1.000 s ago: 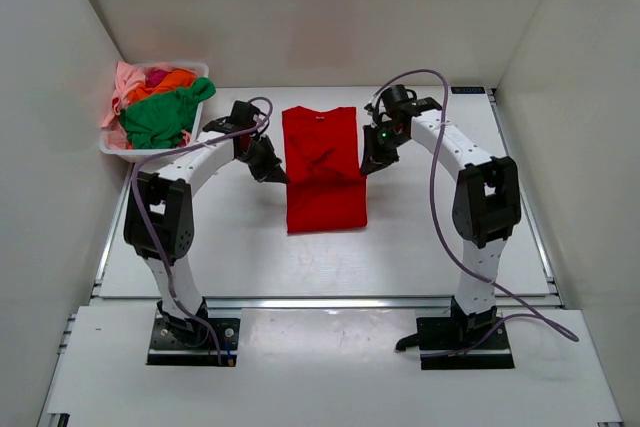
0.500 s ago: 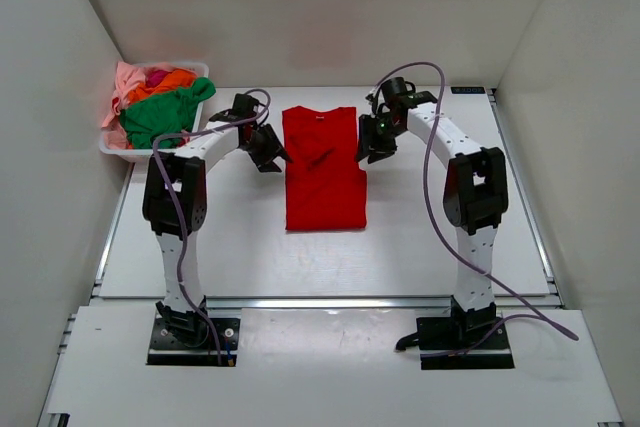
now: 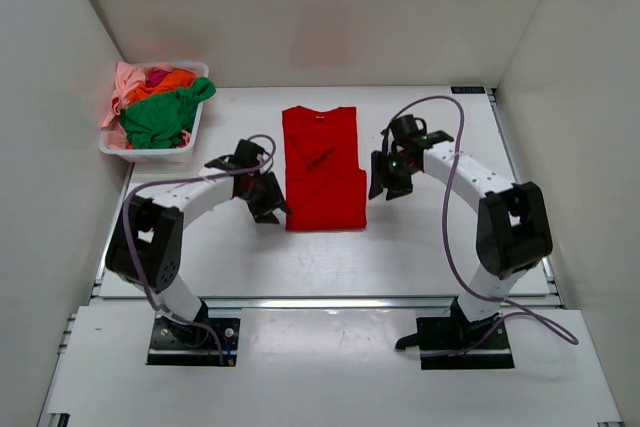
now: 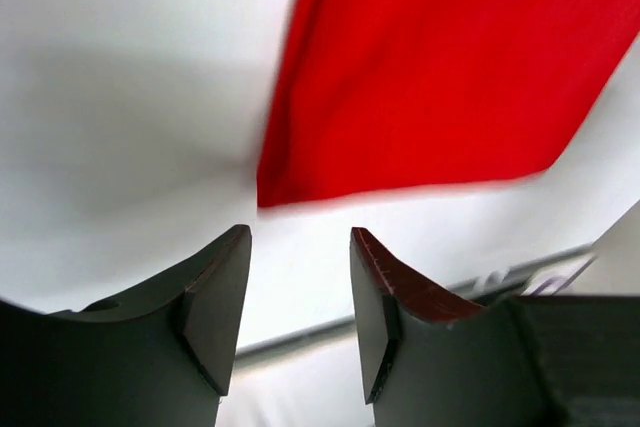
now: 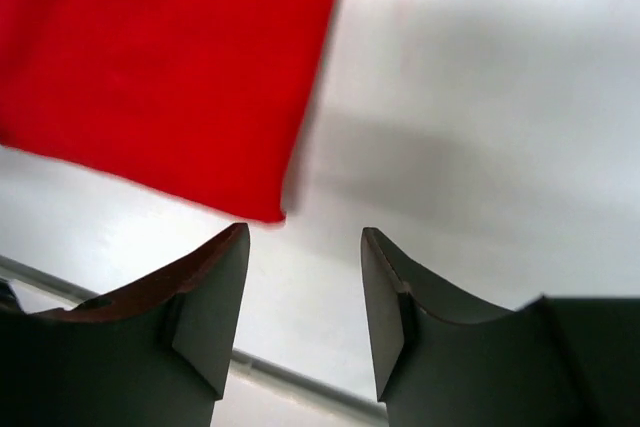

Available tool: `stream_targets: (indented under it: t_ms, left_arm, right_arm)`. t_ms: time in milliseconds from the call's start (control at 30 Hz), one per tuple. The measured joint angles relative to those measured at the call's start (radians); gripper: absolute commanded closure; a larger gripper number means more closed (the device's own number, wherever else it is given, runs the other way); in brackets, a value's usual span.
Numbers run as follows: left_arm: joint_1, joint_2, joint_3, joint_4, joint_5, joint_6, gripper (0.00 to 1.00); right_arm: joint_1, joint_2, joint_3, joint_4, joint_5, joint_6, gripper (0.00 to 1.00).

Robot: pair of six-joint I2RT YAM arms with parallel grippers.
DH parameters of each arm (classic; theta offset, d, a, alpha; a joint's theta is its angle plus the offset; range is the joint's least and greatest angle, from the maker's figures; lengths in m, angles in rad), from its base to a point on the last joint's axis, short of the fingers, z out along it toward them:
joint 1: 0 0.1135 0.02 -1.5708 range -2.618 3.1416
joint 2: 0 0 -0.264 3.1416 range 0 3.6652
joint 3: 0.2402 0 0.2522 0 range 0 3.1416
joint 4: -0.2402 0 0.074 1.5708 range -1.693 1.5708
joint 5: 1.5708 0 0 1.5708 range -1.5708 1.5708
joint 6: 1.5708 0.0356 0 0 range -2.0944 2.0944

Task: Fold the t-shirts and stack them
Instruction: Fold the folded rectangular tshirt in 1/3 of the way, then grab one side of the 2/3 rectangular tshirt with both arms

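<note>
In the basket [image 3: 148,154] lie crumpled t-shirts [image 3: 156,119].

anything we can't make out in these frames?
Red t-shirt: both wrist views crop it at frame edge, blurred; folded layers beneath hidden by its top layer.
Basket pile: green t-shirt covers what lies below; count unclear.
Left pincer, right pincer: top view too small to show gap.

text: we read none | small dark tag [image 3: 468,90] at far edge of tabletop [image 3: 430,247]: too small for us to read
</note>
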Motion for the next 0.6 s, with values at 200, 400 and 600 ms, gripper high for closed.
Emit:
stream_targets:
  t_ms: [200,400,600]
  left_arm:
    - [-0.085,-0.061,-0.111,0.031,-0.029,-0.069,0.42]
    - [-0.082,-0.064,-0.143,0.114,-0.091,-0.135,0.4]
    - [-0.09,-0.051,-0.145,0.175,-0.129,-0.166,0.42]
  right_arm:
    - [0.156,-0.126,-0.208,0.091,0.05,0.116,0.5]
    - [0.156,-0.137,-0.305,0.165,0.055,0.215,0.52]
    - [0.132,-0.131,-0.322,0.232,0.05,0.261,0.55]
